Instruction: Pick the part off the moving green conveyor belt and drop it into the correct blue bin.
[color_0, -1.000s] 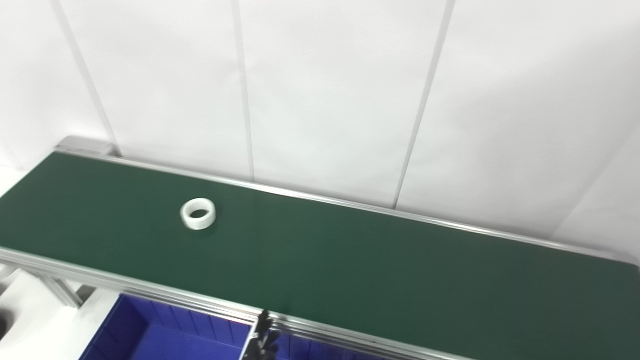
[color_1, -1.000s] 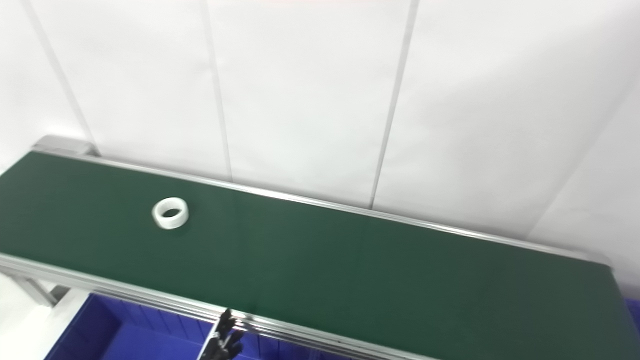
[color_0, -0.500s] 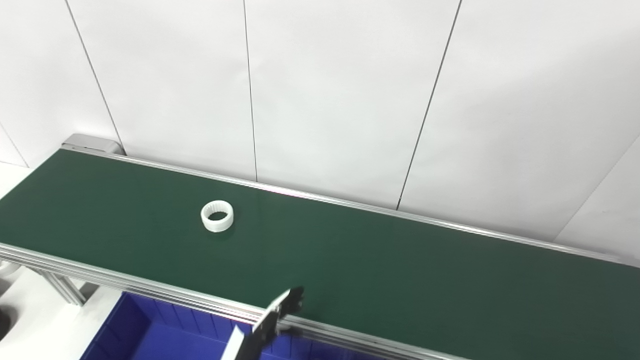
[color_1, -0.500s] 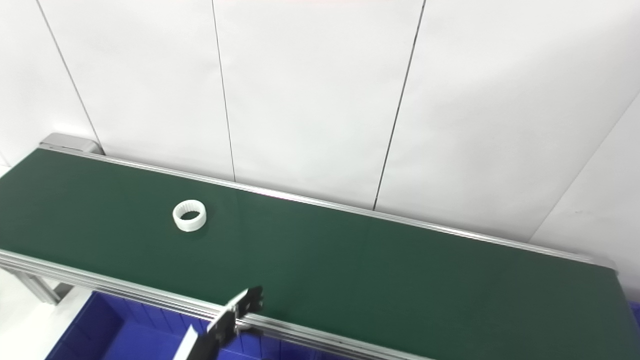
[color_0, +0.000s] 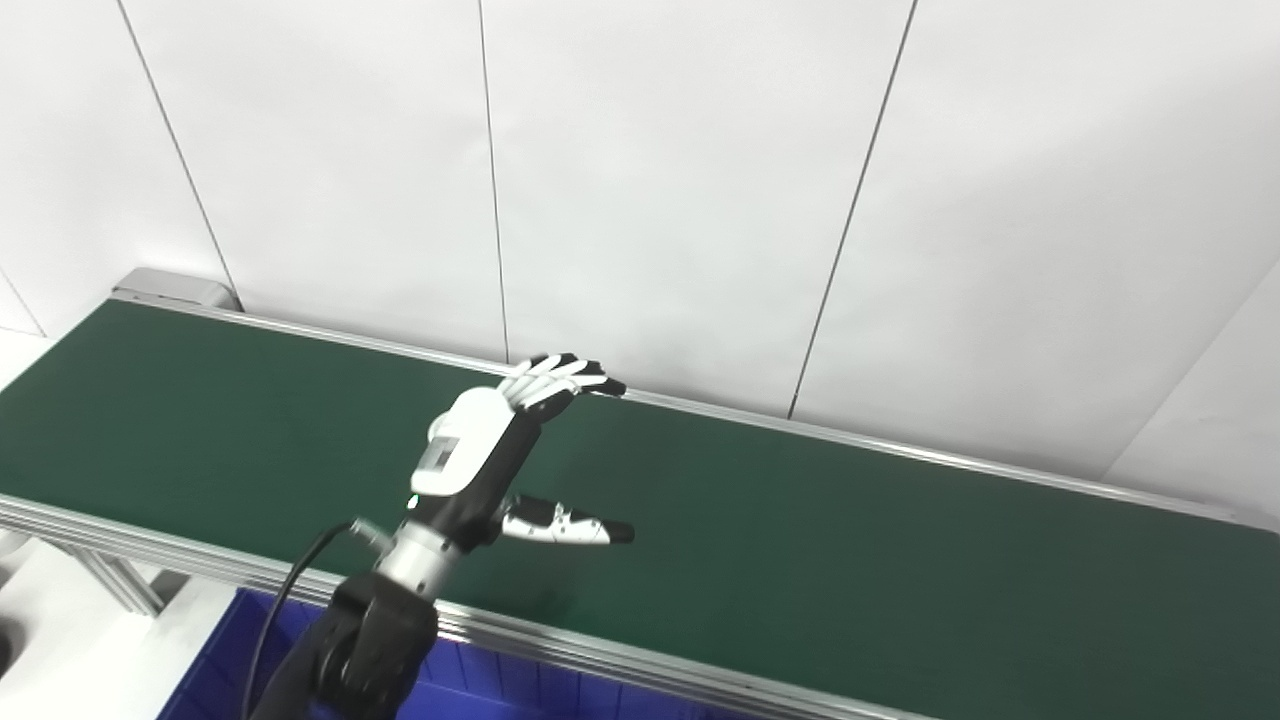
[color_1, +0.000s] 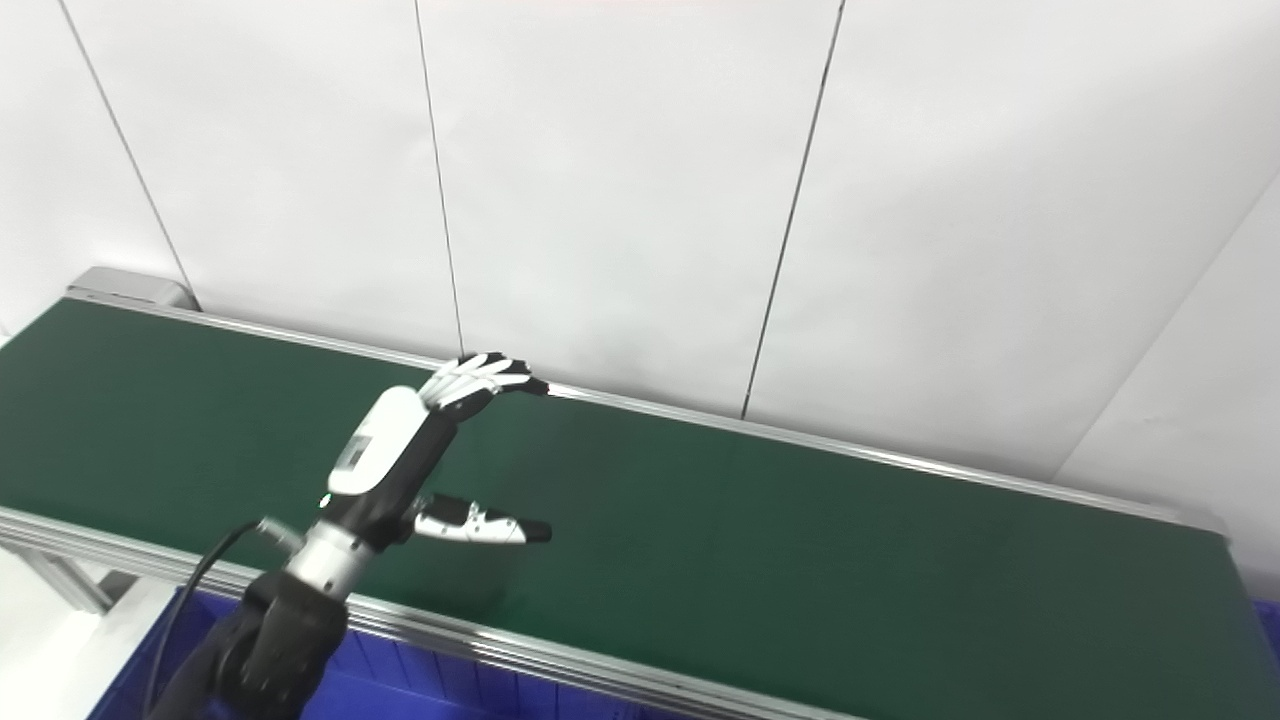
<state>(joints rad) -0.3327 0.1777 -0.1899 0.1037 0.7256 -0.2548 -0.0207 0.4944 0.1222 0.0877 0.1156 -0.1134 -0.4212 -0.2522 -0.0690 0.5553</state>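
My left hand (color_0: 485, 445) is raised over the green conveyor belt (color_0: 850, 530), open, with its fingers (color_0: 560, 377) stretched toward the far rail and the thumb (color_0: 565, 525) held apart below them. Nothing shows between them. The white ring part shows only as a sliver at the hand's left edge; the hand covers the rest of it. My dark forearm rises from the bottom edge across the near rail. A blue bin (color_0: 210, 660) sits below the belt's near side at the bottom left. The right hand is out of the picture.
An aluminium rail (color_0: 140, 540) runs along the belt's near edge, with a frame leg (color_0: 125, 590) under its left end. White wall panels (color_0: 650, 180) stand right behind the far rail. A sliver of blue (color_1: 1270, 615) shows past the belt's right end.
My left hand has come up from the bottom edge and spread open over the belt. The white ring had been drifting right along the belt and is now mostly hidden behind the hand.
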